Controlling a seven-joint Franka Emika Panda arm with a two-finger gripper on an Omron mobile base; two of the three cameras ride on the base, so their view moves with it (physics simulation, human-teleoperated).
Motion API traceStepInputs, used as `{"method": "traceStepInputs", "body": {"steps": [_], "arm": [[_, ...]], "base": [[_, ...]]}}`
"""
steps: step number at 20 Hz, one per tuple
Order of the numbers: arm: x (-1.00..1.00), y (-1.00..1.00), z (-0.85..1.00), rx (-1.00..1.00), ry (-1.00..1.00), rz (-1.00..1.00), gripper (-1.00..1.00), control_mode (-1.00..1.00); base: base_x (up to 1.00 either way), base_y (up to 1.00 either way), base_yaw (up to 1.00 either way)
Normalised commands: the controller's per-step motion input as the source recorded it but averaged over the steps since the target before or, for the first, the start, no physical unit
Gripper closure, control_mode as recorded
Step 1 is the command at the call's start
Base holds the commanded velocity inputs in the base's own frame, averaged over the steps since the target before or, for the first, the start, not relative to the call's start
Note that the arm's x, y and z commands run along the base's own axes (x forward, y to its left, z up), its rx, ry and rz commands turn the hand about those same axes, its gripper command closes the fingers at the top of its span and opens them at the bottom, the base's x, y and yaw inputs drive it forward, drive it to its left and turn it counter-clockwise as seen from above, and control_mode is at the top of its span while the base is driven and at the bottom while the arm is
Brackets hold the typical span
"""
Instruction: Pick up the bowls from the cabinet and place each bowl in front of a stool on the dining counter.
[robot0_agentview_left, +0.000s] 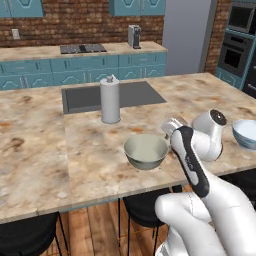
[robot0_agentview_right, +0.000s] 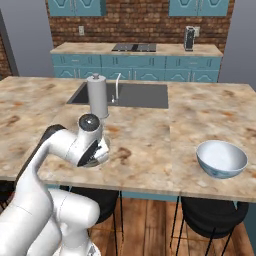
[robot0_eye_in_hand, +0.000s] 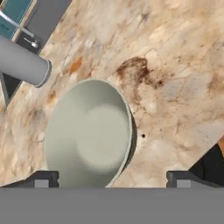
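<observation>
The beige-olive bowl (robot0_agentview_left: 145, 151) stands upright on the dining counter (robot0_agentview_left: 40, 150) near its front edge, above a black stool (robot0_agentview_left: 142, 206). My gripper (robot0_eye_in_hand: 113, 179) hovers just over the bowl (robot0_eye_in_hand: 87, 136), open. Its two fingertips (robot0_eye_in_hand: 43, 178) stand wide apart on either side of the bowl's near rim and hold nothing. In the right base view the hand (robot0_agentview_right: 94, 150) hides this bowl. The white bowl with blue pattern (robot0_agentview_right: 221, 158) sits upright further right on the counter (robot0_agentview_right: 150, 150), above another stool (robot0_agentview_right: 212, 214); it also shows at the right edge as the white bowl (robot0_agentview_left: 246, 133).
A grey paper towel roll (robot0_agentview_left: 110, 100) stands by the dark inset sink (robot0_agentview_left: 130, 95), behind the olive bowl. A third stool (robot0_agentview_left: 25, 235) is at the left. Teal base cabinets with a cooktop (robot0_agentview_left: 82, 48) line the brick wall. Ovens (robot0_agentview_left: 237, 45) stand at the right.
</observation>
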Motion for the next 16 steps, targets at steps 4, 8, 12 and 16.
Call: {"method": "traceStepInputs", "body": {"steps": [4, 8, 12, 16], "arm": [[-0.26, 0.18, 0.64, -0.17, -0.01, 0.16, -1.0, -1.0], [-0.21, 0.29, 0.81, -0.26, 0.12, 0.19, -1.0, -1.0], [-0.12, 0.09, 0.94, -0.2, 0.21, 0.18, -1.0, -1.0], [0.0, 0.0, 0.52, -0.14, 0.28, 0.13, -1.0, -1.0]], "base": [[0.0, 0.0, 0.0], [0.0, 0.0, 0.0], [0.0, 0.0, 0.0], [0.0, 0.0, 0.0]]}}
